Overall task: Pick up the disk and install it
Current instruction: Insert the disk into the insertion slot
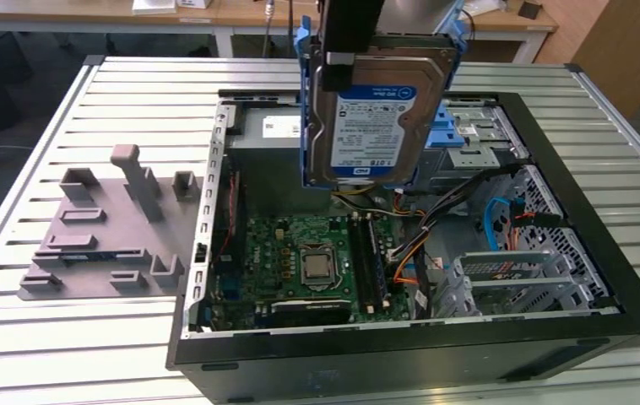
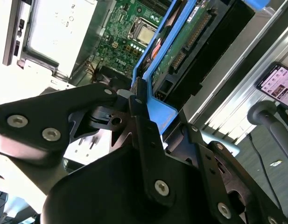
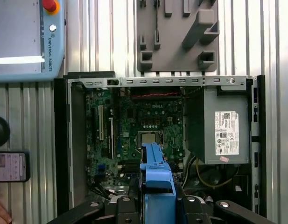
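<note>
The disk [image 1: 371, 118] hangs on edge in the air, label side towards the exterior camera, directly above the open computer case [image 1: 410, 346] and clear of everything inside it. The gripper [image 1: 350, 46] is clamped on its upper end. In the second wrist view the dark fingers [image 2: 138, 105] appear to pinch the blue side rail [image 2: 158, 112], though the gripper body hides part of the contact.

By this showing the pick-up is done and the installation is not. The disk sits in no bay, and no cable is plugged into its connector edge.

Below it lie the green motherboard [image 1: 297, 253] with its processor in its socket, the grey power supply [image 3: 223, 126] with a white sticker, loose orange, yellow and blue cables, and a metal drive cage [image 1: 512, 278] towards the exterior view's right. Blue plastic fittings [image 1: 461, 126] sit at the far end of the case, just behind the disk.

The case rests on a table [image 1: 61, 354] of pale metal slats. Beside it, on the exterior view's left, lies a grey fixture plate [image 1: 106, 228] with upright pegs and blocks. A teach pendant [image 3: 22, 42] and a phone [image 3: 10, 166] lie off to one side. Wooden desks [image 1: 230, 17] stand at the back of the room.
</note>
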You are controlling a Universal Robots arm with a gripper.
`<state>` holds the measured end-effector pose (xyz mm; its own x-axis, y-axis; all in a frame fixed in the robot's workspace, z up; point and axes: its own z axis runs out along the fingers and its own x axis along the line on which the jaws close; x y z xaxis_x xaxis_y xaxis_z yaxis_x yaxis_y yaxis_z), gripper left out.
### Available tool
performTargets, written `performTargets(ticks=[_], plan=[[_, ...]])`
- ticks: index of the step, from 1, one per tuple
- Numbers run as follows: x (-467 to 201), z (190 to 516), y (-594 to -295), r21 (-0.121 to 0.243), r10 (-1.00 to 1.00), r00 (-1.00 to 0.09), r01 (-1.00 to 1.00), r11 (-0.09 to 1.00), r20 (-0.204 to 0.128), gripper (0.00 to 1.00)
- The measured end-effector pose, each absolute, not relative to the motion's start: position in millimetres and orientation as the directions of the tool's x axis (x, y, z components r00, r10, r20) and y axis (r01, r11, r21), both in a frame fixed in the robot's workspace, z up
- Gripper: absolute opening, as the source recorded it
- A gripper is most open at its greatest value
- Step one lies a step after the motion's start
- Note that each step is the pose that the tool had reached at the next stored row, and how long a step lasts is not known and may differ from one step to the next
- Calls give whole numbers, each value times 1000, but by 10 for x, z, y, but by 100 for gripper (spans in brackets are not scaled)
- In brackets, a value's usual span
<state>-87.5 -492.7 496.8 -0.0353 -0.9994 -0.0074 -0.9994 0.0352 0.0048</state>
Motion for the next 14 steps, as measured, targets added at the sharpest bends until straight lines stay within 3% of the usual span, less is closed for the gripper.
performTargets(ticks=[14], plan=[[-752, 4957, -5065, 5, -999, -35, -999, 35, -8, 36]])
